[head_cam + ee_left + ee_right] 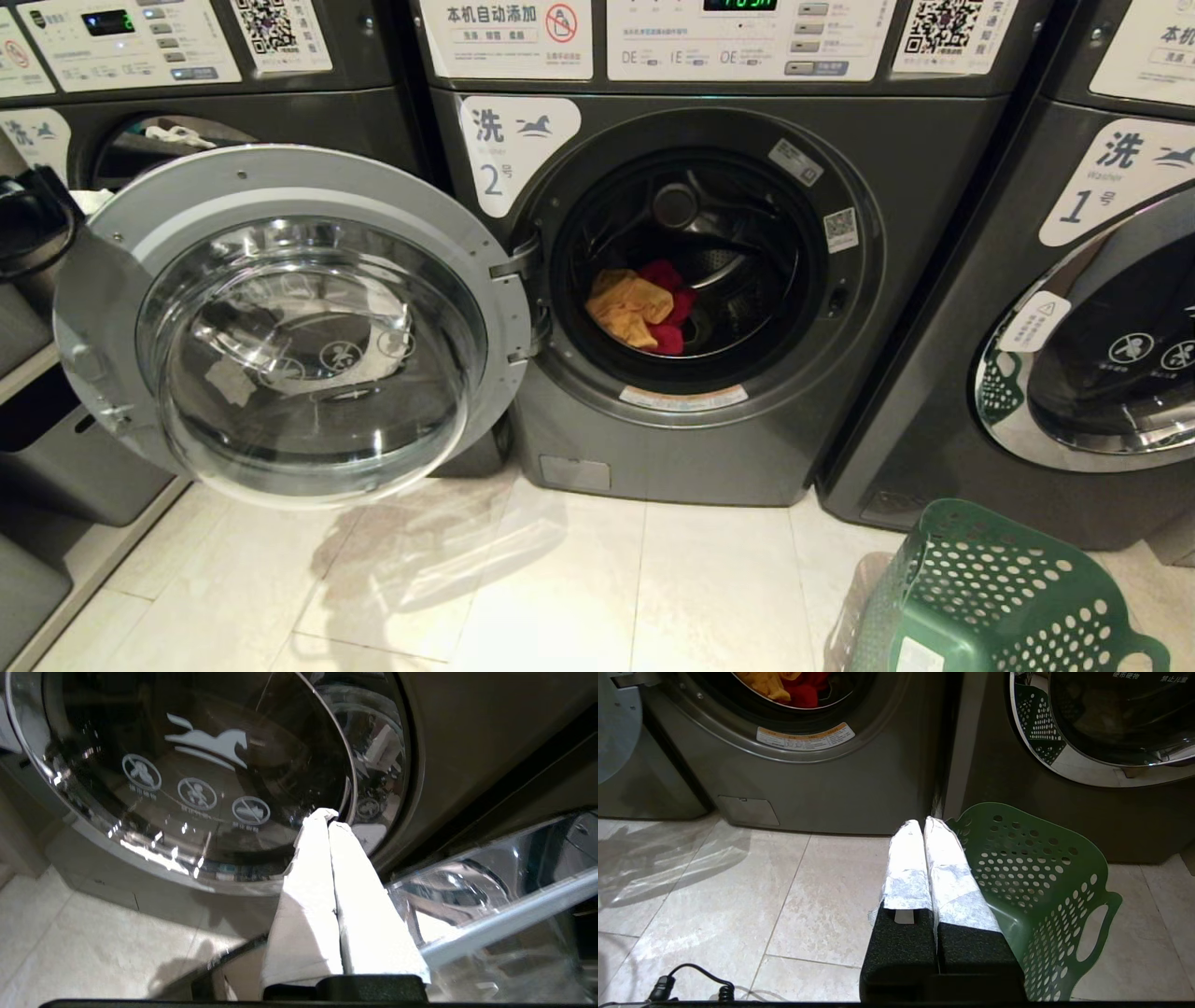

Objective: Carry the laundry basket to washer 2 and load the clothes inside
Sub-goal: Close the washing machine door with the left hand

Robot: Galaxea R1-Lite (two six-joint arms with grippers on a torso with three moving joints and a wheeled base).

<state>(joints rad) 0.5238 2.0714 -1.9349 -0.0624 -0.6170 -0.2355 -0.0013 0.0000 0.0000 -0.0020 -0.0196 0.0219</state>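
The loading looks finished. Washer 2 (709,280) stands in the middle with its door (289,322) swung wide to the left, and the clothes (639,308), a yellow-orange piece beside a red one, lie low in the drum. The laundry basket (990,597) sits on the floor tiles at the near right, in front of the washer marked 1 (1083,308); as much of its inside as shows holds nothing.

The step in hand, by this reading, is shutting the door. The left gripper (327,821) is behind the open door, at the far left near a third washer (196,779), its white-wrapped fingers (308,877) pressed together and holding nothing. Whether they touch the door's clear bowl (467,896) just beside them cannot be told.

The next move calls for a steady push on the door's back, sweeping it rightward on its hinge until it latches.

The right gripper (923,823) hangs parked near the floor, just beside the basket's rim, fingers together and empty.
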